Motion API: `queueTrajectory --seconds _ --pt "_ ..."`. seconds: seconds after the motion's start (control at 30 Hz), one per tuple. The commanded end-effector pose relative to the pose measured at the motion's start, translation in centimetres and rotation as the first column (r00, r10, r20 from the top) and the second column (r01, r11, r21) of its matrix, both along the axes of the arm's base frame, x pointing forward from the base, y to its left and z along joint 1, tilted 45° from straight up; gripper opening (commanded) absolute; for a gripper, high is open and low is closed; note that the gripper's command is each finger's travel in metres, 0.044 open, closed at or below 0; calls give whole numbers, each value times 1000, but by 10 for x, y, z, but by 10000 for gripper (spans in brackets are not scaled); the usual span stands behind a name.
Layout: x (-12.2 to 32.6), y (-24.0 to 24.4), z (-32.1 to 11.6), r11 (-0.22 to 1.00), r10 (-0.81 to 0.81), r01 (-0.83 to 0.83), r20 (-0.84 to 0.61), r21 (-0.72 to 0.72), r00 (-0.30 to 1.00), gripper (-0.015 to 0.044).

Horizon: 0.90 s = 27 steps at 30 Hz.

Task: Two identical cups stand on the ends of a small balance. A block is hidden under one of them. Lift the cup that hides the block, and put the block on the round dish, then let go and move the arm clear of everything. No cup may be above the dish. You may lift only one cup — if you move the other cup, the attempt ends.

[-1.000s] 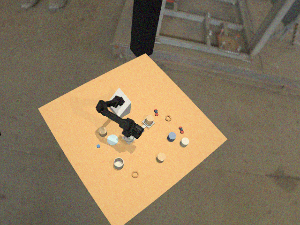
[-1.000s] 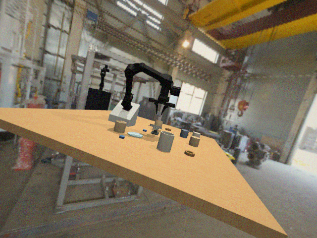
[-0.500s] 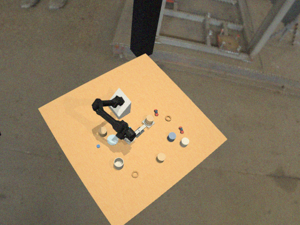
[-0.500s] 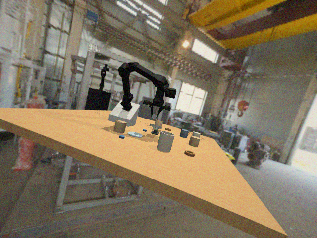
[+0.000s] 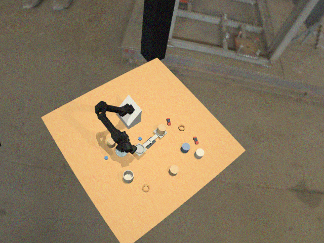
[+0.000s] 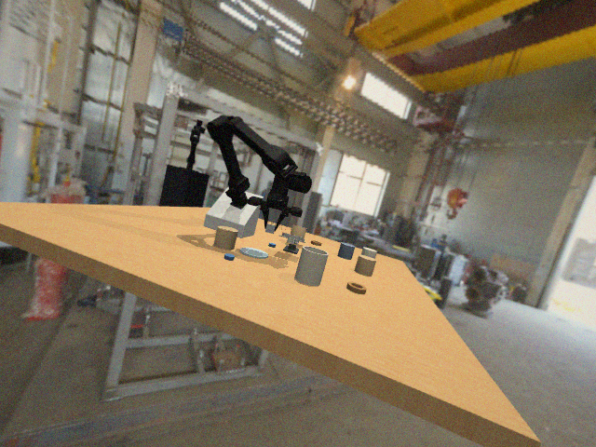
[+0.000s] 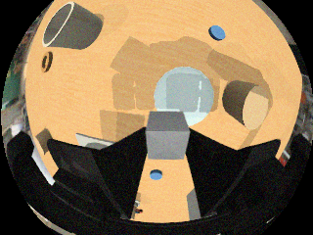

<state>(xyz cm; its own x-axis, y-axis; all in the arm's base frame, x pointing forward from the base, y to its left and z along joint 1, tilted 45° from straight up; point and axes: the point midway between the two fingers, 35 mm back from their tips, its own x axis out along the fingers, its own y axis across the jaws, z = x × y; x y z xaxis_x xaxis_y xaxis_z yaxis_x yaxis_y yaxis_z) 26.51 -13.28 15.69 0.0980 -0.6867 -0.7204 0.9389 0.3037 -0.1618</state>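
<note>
My gripper [image 6: 271,226] [image 7: 165,131] is shut on a grey block [image 7: 167,145] and holds it raised above the table near the dish; in the top view the arm hides the block. The pale blue round dish [image 5: 120,153] [image 6: 253,252] [image 7: 160,95] lies flat with no cup above it. A tan cup [image 5: 110,142] [image 6: 225,237] [image 7: 236,102] stands on the table just beside the dish. The balance's near pan [image 5: 139,149] holds no cup. Another tan cup [image 5: 161,129] [image 6: 298,232] stands on its far pan.
A tall grey open container [image 5: 128,176] [image 6: 311,267] [image 7: 83,29] stands beyond the dish. Small blue discs [image 5: 139,138] [image 5: 106,157] lie on either side of the dish. Blue [image 5: 185,147], white [image 5: 199,153] and tan [image 5: 173,170] cylinders, two rings and two red toy cars stand farther off.
</note>
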Motion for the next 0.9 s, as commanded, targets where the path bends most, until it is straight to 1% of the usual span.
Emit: queueTrajectory --seconds 0.0,0.17,0.33,0.6,0.87 --pt "-14 -17 0 1000 5 -5 -1 -12 1000 0" --pt "-26 -31 1 1000 5 -5 -2 -29 1000 0" --pt "-25 -36 -5 1000 5 -5 -2 -28 1000 0" --pt "-22 -60 -28 1000 5 -5 -3 -31 1000 0" --pt "-22 -63 -31 1000 5 -5 -3 -31 1000 0"
